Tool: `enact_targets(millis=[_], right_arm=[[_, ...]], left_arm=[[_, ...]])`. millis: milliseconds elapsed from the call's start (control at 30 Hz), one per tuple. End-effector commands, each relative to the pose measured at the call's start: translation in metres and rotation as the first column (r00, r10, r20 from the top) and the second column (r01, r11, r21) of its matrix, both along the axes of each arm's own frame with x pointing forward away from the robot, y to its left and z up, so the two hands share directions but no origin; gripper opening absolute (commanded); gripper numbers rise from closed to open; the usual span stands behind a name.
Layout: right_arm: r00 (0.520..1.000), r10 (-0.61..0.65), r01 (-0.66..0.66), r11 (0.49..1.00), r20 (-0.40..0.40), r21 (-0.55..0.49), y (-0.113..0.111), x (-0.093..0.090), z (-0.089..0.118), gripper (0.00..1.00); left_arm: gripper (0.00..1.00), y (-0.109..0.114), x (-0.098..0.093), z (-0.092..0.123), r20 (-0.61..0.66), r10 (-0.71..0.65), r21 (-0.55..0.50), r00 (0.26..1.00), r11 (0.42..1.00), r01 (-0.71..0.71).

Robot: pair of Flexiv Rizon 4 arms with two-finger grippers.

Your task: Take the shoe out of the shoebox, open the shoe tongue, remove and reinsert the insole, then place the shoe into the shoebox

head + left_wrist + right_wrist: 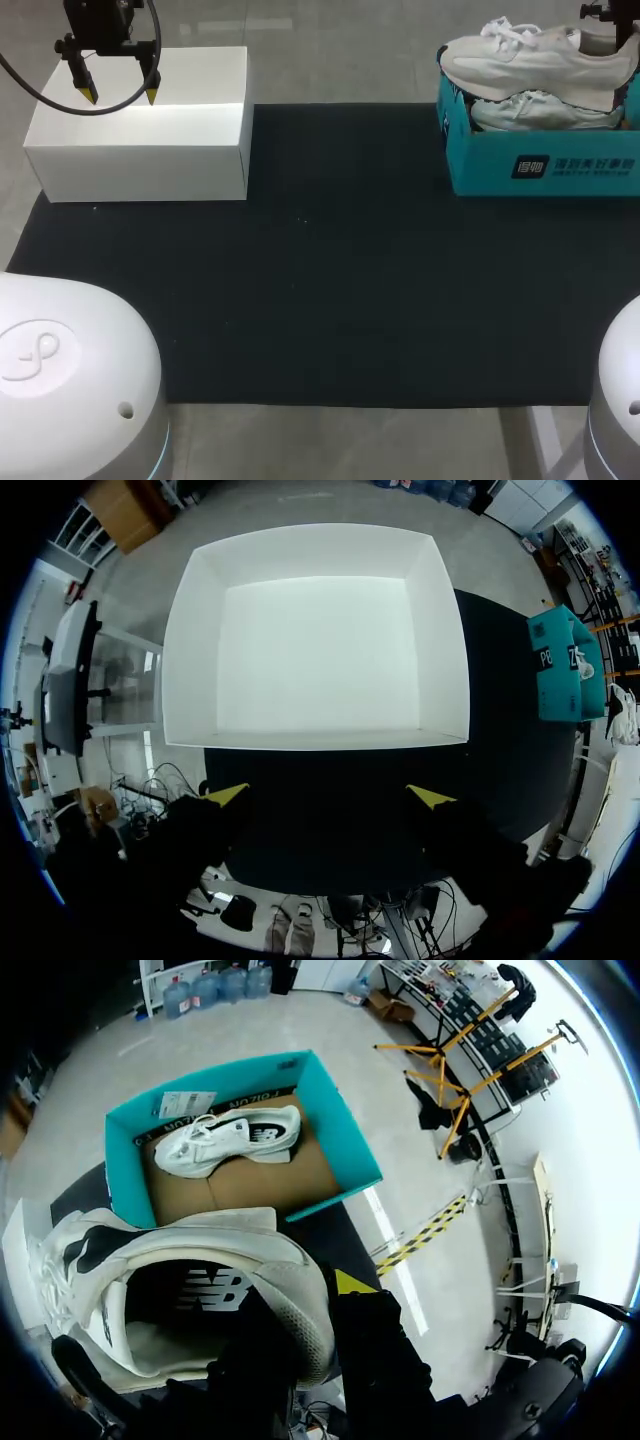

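Shoe (540, 60): white-and-cream sneaker, lifted above the shoebox (540, 165) at 2 o'clock of the black mat (320, 260); toe toward 9 o'clock, heel toward 3 o'clock, sole down, clear of the box floor.

Right gripper (612, 30): at the heel end of the shoe, pinching the heel rim. In the right wrist view, one yellow tip outside the heel collar, the other finger buried in the shoe opening.

Shoebox: teal, open on top, standing at the mat's 2 o'clock corner, brown cardboard floor showing in the right wrist view.

Second shoe (545, 112): same kind, upright on the box floor, under the lifted one.

Left gripper (120, 95): at 10 o'clock, hanging over the white box (140, 135), fingers spread wide, nothing between them, yellow tips down.

White box: open white tray at the mat's 10 o'clock corner, well apart from the shoebox. In the left wrist view, just ahead of the spread tips, the near wall closest to them.

Black mat: dark sheet spread between the two boxes.
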State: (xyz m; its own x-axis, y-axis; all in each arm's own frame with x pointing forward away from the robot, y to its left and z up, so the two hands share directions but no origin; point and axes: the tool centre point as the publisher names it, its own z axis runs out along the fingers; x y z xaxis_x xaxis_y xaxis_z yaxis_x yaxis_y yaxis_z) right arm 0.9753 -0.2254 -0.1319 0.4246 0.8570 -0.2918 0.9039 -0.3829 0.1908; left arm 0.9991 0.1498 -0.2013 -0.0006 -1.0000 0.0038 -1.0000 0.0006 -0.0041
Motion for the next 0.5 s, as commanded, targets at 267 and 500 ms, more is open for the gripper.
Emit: enact_targets(millis=[267,500], right_arm=[[0.996,0.083,-0.083,0.997,0.035,-0.006,0.059,-0.064,-0.01,0.0],[0.993,0.115,-0.115,0.993,0.012,0.02,0.109,-0.096,-0.029,0.0]], left_arm=[[1.0,0.0,0.0,0.001,-0.002,0.0,0.002,1.0,1.0,0.0],[1.0,0.0,0.0,0.001,-0.002,0.0,0.002,1.0,1.0,0.0]])
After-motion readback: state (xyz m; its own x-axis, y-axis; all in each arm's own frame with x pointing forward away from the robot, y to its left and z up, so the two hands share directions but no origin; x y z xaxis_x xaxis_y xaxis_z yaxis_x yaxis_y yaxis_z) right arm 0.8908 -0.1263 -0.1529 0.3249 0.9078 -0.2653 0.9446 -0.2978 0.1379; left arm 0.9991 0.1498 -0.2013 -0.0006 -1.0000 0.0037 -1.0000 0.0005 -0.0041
